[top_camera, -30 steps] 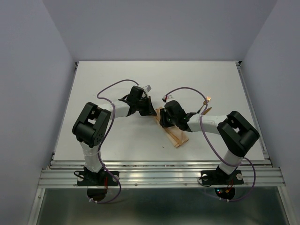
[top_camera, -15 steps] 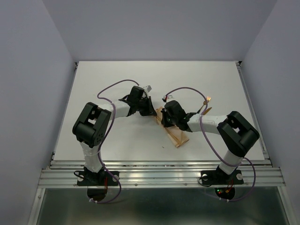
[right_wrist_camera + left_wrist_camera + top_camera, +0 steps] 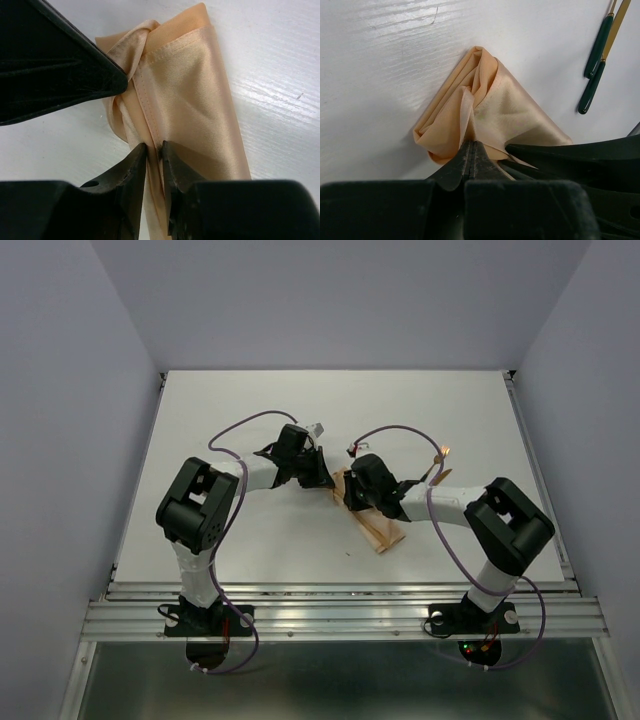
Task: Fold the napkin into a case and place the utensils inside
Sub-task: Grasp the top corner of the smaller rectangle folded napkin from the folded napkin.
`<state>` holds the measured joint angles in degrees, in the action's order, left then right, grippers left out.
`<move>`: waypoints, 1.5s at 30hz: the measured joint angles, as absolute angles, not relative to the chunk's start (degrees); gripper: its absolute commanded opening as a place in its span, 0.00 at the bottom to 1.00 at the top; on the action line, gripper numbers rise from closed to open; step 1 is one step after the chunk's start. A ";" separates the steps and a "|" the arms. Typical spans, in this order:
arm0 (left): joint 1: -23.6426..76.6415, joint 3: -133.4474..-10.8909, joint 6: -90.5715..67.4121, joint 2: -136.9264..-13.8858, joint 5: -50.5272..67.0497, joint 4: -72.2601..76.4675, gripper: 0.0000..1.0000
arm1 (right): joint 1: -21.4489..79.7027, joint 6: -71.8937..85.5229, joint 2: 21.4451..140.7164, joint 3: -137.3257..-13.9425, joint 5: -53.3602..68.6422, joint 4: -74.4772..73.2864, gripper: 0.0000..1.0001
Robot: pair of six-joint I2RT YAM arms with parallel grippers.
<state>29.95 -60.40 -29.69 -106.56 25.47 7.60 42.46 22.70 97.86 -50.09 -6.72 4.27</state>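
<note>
Left wrist: your left pincer [image 3: 470, 145] is clamped fully closed, with a thin pleat of the napkin [image 3: 512, 120] pinched between its tips. Under it the cloth is bunched into a rumpled wedge on the worktop [image 3: 380, 75]. The utensils [image 3: 595, 70] show as dark green handles and parts of their gold shafts at the upper right, side by side and well apart from the cloth.

Right wrist: your right pincer [image 3: 154, 148] has its jaws a narrow slit apart. The stitched hem of the napkin runs straight through the gap. I can't tell whether the jaws actually bite on it. The smooth folded panel lies to the right of the hem, and the twisted, gathered part is to the left, next to the left pincer's finger.

Top external: the napkin sits about mid-worktop, slightly toward the near edge. It is folded into a narrow strip that angles toward the near right corner. Both pincers meet at its far end, the left one coming in from the left side and the right one from the right. The utensils lie closer to the right edge, partly hidden behind the right arm [image 3: 450, 505], with a gold head visible past it.
</note>
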 measured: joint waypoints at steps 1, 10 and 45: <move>29.95 -60.40 -29.69 -106.76 25.47 7.70 0.00 | 42.48 22.72 97.76 -50.06 -6.98 4.25 0.25; 29.95 -60.40 -29.71 -106.94 25.50 7.90 0.00 | 42.46 23.14 94.59 -48.49 -8.99 4.36 0.36; 30.41 -60.64 -29.69 -106.91 25.45 7.44 0.00 | 42.46 22.65 96.36 -48.14 -7.46 4.56 0.01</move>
<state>30.41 -60.64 -29.69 -106.91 25.45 7.44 42.46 22.65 96.36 -48.14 -7.46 4.56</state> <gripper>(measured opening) 0.019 0.026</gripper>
